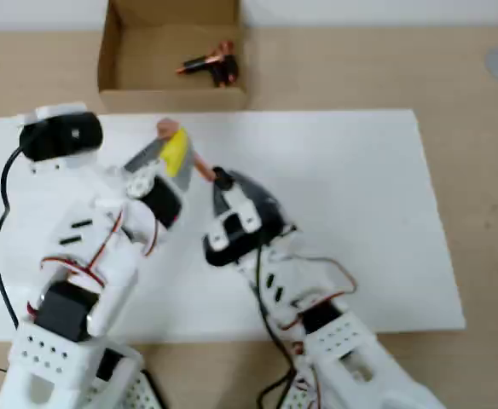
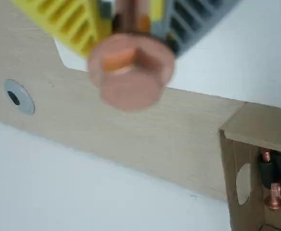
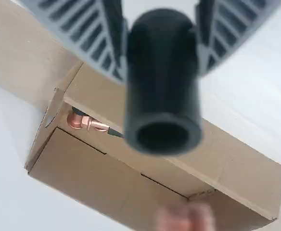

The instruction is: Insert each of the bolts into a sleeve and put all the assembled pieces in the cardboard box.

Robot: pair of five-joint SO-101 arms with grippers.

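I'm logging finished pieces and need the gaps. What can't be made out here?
Number of assembled pieces in the cardboard box: small and blurred in the high view; box wall hides most in wrist views.
Shank of the bolt: left wrist view, behind its own head.
A pink blur past the sleeve: right wrist view, unfocused, cut by the edge.

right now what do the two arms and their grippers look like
The left arm and right arm are white shells with black motor blocks and red and black cables. The left gripper has one yellow ribbed finger and one grey; the right gripper has grey ribbed fingers.
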